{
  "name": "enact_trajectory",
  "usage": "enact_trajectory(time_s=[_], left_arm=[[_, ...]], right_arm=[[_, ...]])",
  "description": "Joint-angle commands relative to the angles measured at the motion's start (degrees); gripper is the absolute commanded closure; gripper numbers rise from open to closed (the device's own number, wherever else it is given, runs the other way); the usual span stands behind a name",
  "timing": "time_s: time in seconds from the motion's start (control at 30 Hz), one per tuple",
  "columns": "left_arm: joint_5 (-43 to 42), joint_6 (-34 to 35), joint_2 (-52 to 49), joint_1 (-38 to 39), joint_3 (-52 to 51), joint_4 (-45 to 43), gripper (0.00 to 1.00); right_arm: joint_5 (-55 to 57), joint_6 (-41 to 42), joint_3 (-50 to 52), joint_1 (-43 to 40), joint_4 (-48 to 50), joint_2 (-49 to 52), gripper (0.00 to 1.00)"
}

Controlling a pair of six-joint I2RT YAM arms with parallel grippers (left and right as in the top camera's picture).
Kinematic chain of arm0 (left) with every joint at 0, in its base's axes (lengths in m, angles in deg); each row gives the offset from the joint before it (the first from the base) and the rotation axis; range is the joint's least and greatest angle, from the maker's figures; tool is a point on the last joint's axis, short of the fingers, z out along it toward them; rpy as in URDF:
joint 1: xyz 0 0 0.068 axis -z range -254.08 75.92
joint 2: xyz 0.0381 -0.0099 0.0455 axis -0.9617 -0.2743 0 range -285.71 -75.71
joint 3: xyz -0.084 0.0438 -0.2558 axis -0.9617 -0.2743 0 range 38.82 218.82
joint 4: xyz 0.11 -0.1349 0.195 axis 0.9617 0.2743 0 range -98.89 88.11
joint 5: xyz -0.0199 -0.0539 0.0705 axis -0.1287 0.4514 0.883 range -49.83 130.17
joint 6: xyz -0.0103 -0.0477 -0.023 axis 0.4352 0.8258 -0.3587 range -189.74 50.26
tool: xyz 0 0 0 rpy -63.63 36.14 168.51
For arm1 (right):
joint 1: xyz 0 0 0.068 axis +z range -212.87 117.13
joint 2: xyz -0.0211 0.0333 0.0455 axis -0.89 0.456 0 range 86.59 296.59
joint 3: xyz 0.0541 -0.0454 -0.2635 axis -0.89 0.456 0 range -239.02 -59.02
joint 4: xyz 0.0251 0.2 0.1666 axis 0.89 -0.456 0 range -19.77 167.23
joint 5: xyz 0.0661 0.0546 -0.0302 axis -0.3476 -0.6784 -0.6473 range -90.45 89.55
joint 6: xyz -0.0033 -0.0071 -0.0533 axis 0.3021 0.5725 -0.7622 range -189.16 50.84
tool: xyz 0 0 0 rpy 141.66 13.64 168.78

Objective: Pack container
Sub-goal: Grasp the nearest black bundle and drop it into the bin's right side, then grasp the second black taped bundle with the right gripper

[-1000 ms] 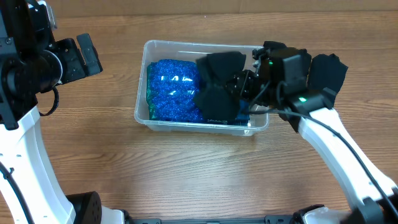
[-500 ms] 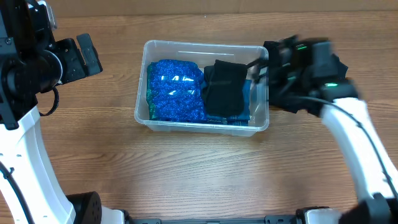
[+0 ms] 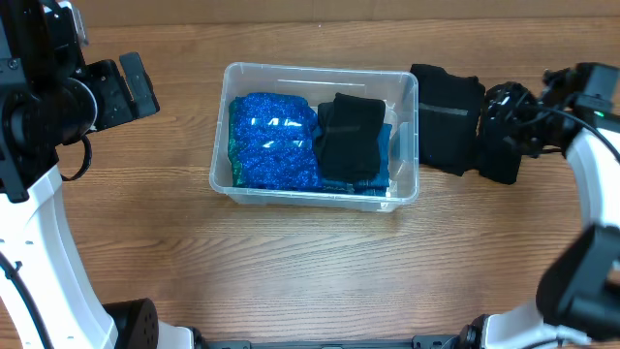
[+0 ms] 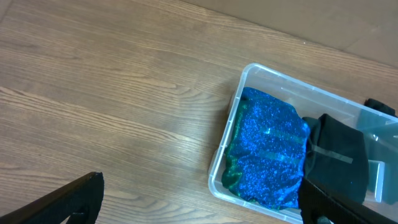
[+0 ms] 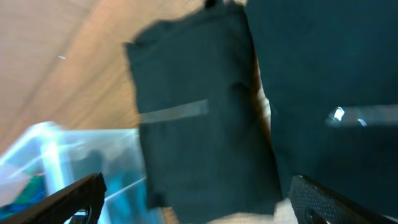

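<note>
- Tabletop (image 3: 291, 262): wood grain; it carries everything listed below.
- Left arm: parked well left of the container. Its hand (image 4: 199, 186) is clear of the load, fingers spread wide with nothing between them.
- Right arm: reaches in from the right side. Its hand (image 5: 196, 186) is poised over the spare black pouches, outside the container's right wall. The fingers are spread and grip nothing. The wrist view is blurred.
- Container (image 3: 310, 68): clear bin at mid-tabletop, upright and partly filled.
- Blue glitter pouch (image 3: 271, 141): lies flat in the container's left half.
- Black pouch (image 3: 349, 136): lies in the right half, on top of something blue.
- Spare black pouches (image 3: 446, 116): seemingly two, on the tabletop just beside the container's right wall.
- Step in hand, as judged: fetching the next pouch. The next move calls for lowering the right hand, closing on one spare pouch, and lifting it over the rim.
</note>
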Motion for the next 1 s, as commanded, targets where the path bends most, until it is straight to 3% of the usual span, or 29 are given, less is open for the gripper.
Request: enact_trajectory(time_s=[0.0,0.3,0.5,0.63,0.7,0.77,0.87,0.97], left_arm=[[0.42,-1.49,-0.2,-0.28,0.13,-0.07,0.0],[0.39,-1.46,-0.2,-0.31,0.13,-0.07,0.0],[0.39,-1.49,-0.2,-0.28,0.13,-0.07,0.0],[0.39,-1.49,-0.2,-0.31,0.13,-0.07,0.0],[0.39,-1.49,-0.2,-0.28,0.13,-0.07,0.0],[0.39,-1.49,-0.2,-0.28,0.13,-0.07,0.0],[0.39,-1.49,-0.2,-0.31,0.13,-0.07,0.0],[0.42,-1.49,-0.2,-0.28,0.13,-0.07,0.0]], right_arm=[[-2.12,-0.42,-0.11,1.75,4.02,5.4,0.04],[1.53,2.95,-0.11,5.84,10.78,12.98,0.05],[1.29,2.89,-0.11,7.54,11.26,17.75,0.15],[1.44,3.15,-0.11,7.78,11.1,19.58,0.29],[1.27,3.08,-0.11,7.78,10.6,19.61,0.43],[1.01,3.06,-0.13,7.78,10.25,19.5,0.46],[1.01,2.82,-0.57,7.37,8.04,19.19,0.17],[1.01,-0.33,-0.96,6.36,5.99,17.38,0.09]])
